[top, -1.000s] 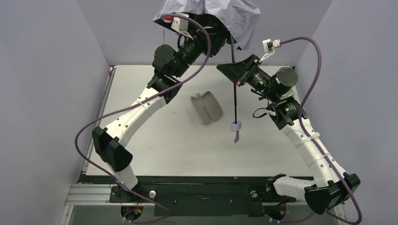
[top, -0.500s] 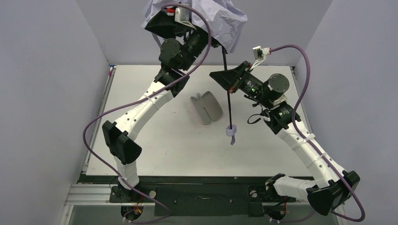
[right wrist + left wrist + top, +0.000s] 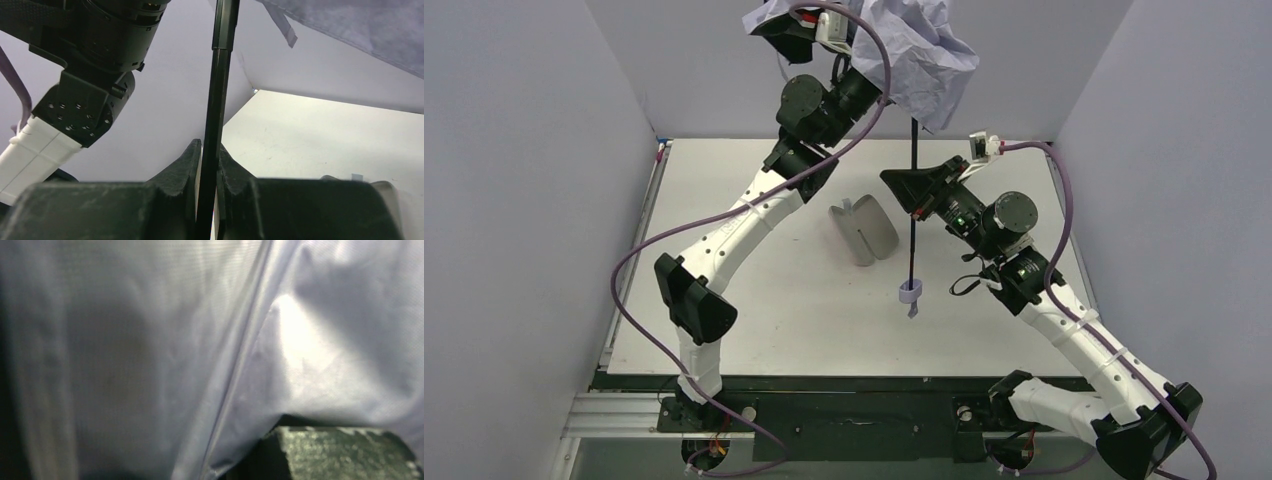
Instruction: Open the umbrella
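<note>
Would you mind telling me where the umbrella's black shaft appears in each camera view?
Top external: the shaft hangs vertically right of centre, from the canopy through the right gripper down to the handle.
Left wrist: not in view; the canopy fills the picture.
Right wrist: the shaft stands upright at centre, clamped between the fingers.
Shared landmark: the canopy, top right in the right wrist view.

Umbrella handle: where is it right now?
In the top view, the handle hangs at the bottom of the black shaft, centre of frame, just right of the open case and below the right tool.
</note>
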Robot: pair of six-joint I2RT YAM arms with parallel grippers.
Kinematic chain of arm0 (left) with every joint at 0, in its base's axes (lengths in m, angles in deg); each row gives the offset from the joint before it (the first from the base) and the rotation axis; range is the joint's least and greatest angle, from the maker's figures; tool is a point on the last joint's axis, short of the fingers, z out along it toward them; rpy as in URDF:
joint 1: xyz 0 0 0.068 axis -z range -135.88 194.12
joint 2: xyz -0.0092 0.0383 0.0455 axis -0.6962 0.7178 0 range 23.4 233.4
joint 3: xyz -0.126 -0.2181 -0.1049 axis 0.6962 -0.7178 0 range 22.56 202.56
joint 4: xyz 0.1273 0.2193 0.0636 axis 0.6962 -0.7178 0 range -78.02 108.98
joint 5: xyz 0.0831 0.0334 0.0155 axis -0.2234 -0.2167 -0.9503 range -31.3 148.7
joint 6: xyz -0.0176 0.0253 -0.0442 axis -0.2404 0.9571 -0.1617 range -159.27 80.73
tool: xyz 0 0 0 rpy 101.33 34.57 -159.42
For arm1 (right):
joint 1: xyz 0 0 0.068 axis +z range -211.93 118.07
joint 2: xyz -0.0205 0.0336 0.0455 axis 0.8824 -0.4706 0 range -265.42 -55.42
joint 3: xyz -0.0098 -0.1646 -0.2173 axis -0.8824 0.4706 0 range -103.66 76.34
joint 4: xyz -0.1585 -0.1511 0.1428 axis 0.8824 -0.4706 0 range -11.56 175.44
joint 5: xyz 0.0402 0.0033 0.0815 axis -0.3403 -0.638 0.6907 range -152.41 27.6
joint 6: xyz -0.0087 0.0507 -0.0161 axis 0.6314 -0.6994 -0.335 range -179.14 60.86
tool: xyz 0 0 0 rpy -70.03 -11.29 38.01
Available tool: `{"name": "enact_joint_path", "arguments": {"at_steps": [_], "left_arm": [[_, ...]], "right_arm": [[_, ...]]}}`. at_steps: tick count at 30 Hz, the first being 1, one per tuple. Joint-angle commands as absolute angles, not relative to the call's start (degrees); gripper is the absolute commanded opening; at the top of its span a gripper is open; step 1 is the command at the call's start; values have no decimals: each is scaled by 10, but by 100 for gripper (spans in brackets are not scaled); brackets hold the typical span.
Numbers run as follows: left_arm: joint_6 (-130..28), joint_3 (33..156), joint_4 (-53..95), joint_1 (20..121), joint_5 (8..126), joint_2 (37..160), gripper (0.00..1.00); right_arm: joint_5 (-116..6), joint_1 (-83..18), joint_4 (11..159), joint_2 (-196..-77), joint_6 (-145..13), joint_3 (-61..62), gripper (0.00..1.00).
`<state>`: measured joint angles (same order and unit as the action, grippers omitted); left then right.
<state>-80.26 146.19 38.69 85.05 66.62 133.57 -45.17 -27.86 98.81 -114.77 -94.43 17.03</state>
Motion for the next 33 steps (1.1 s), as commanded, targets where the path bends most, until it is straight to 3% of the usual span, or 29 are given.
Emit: {"name": "enact_joint_path", "arguments": {"at_steps": [1, 2, 8, 9, 10, 11, 13, 15, 19, 25, 28, 33], "left_arm": [[-706, 1537, 457, 805, 581, 1335, 7], [-698, 1540, 456, 803, 585, 1333, 1], [-665, 1430, 405, 799, 644, 1275, 0], [-672, 1416, 390, 796, 649, 1257, 0], [-690, 1382, 368, 794, 658, 1248, 0], [-702, 1347, 361, 786, 664, 1229, 0], [-740, 1309, 342, 774, 687, 1208, 0], [-765, 1284, 326, 766, 707, 1189, 0], [-807, 1256, 296, 758, 722, 1161, 0], [-945, 1225, 213, 753, 705, 1129, 0], [-965, 1230, 178, 770, 696, 1121, 0], [-985, 1235, 110, 803, 671, 1117, 0]], "right_arm": [[-341, -232, 949, -1114, -867, 216, 0], [-340, -232, 949, -1113, -866, 220, 0], [-342, -255, 927, -1123, -879, 160, 1], [-336, -271, 921, -1129, -885, 147, 24], [-324, -278, 909, -1132, -886, 122, 37], [-319, -292, 900, -1133, -875, 109, 57], [-315, -305, 871, -1124, -839, 79, 73], [-314, -311, 850, -1108, -790, 54, 78], [-337, -314, 793, -1083, -697, 17, 81], [-416, -242, 623, -1059, -306, 15, 81], [-461, -193, 618, -1061, -140, 32, 79], [-501, -115, 684, -1079, 6, 67, 72]]}}
